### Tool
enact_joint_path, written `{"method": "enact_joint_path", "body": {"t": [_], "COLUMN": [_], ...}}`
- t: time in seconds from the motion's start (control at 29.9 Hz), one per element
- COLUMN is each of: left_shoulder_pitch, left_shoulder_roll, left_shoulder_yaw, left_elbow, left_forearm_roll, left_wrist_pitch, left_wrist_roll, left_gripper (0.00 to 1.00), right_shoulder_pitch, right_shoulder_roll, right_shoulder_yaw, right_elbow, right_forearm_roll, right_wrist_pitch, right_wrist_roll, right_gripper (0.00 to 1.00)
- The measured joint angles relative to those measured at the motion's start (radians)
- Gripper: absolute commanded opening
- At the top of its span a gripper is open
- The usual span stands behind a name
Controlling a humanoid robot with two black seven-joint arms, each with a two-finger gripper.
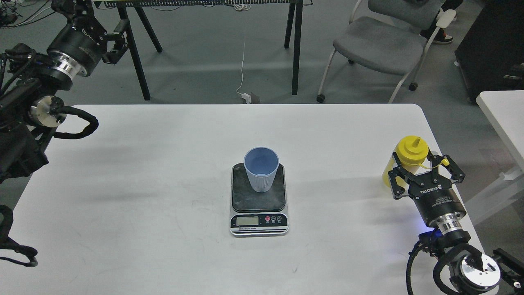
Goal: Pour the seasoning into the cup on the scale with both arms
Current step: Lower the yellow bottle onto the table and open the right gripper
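Observation:
The light blue ribbed cup (261,169) stands upright on the dark platform of the small digital scale (258,205) at the table's middle. My right gripper (414,172) is shut on the yellow seasoning squeeze bottle (411,149), which it holds upright low over the table's right edge, nozzle up, the tethered cap hanging to the right. The bottle is far to the right of the cup. My left gripper (96,18) is open and empty, raised beyond the table's far left corner.
The white table (163,164) holds only the scale and cup. A grey chair (376,45) and black stand legs (294,45) are on the floor behind. A second white table (503,114) is at the right.

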State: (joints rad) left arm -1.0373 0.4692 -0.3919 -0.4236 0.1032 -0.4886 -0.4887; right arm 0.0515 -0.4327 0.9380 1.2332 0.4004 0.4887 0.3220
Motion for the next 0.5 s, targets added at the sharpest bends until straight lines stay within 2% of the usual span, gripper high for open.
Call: {"method": "enact_joint_path", "body": {"t": [0.5], "left_shoulder_pitch": [-0.001], "left_shoulder_roll": [0.008], "left_shoulder_yaw": [-0.001], "left_elbow": [-0.006], "left_forearm_roll": [0.004], "left_wrist_pitch": [0.0], "left_wrist_roll": [0.0], "left_gripper": [0.97], "right_shoulder_pitch": [0.017], "right_shoulder_roll": [0.065], "right_shoulder_yaw": [-0.003], "right_elbow": [-0.103], "right_forearm_roll": [-0.011], "right_wrist_pitch": [0.0], "right_wrist_roll": [-0.003], "right_gripper": [0.35]}}
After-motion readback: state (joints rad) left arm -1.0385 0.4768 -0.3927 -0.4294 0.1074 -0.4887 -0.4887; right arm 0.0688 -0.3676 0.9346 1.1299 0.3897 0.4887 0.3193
